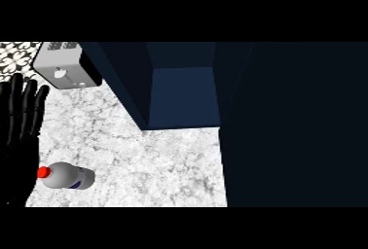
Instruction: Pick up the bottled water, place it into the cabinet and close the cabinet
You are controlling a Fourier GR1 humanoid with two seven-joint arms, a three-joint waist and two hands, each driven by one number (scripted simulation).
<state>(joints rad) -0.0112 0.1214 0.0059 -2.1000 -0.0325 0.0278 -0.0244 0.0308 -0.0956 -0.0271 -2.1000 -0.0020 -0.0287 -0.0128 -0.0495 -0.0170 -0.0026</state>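
The bottled water [68, 176] lies on its side on the marble counter [158, 160] at the lower left, a grey bottle with a red cap pointing left. My left hand [18, 121] rests at the left edge, fingers straight and up, just above and left of the bottle, holding nothing. The dark blue cabinet [183, 92] stands open at the top middle, its inside shelf showing. Its open door [295, 126] fills the right side as a dark panel. My right hand does not show.
A silver toaster [66, 65] sits at the upper left by the patterned wall tiles [18, 53]. The open door hides the counter's right part.
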